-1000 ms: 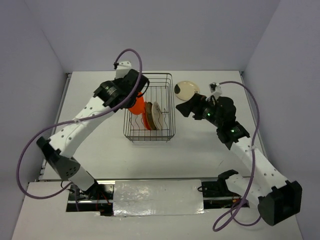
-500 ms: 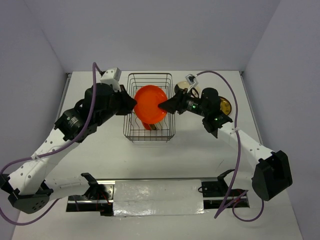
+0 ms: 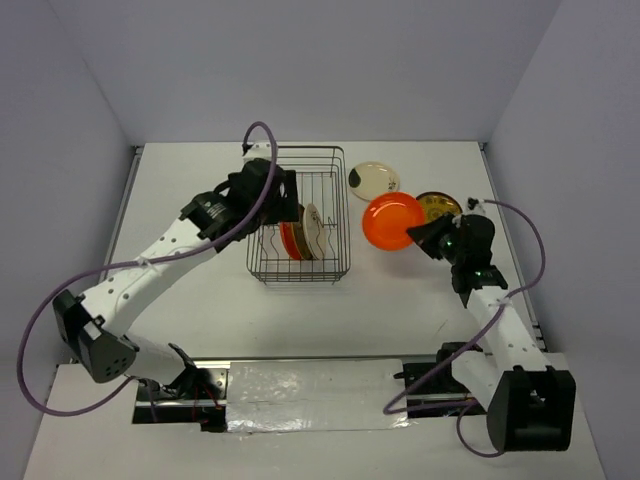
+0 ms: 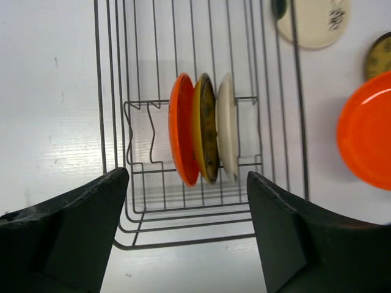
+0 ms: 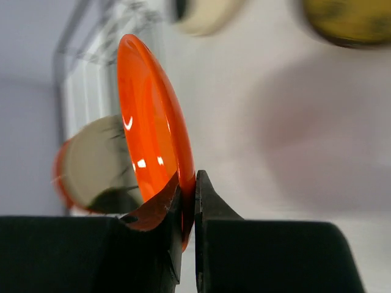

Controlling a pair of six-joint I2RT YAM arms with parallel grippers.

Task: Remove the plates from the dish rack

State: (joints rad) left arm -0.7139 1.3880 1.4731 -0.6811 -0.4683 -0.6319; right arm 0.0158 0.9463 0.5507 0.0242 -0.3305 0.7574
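The wire dish rack (image 3: 258, 270) holds three plates on edge: an orange one (image 4: 182, 137), a dark brown and yellow one (image 4: 206, 128) and a cream one (image 4: 228, 125). My left gripper (image 4: 186, 232) hangs open over the rack's left side, nothing between its fingers. To the right of the rack, my right gripper (image 5: 188, 213) is shut on the rim of another orange plate (image 3: 393, 221), held over the table. A cream plate with a dark blotch (image 3: 374, 180) and a dark brown plate (image 3: 438, 206) lie flat on the table beside it.
The rack (image 4: 183, 241) stands mid-table with bare white surface to its left and in front. The two flat plates (image 4: 311, 21) lie at the back right. Purple cables loop off both arms. Walls close the table on three sides.
The orange plate, held by the left gripper above the rack, has passed to the right gripper and moved right over the table. The left gripper opened and swung back over the rack.
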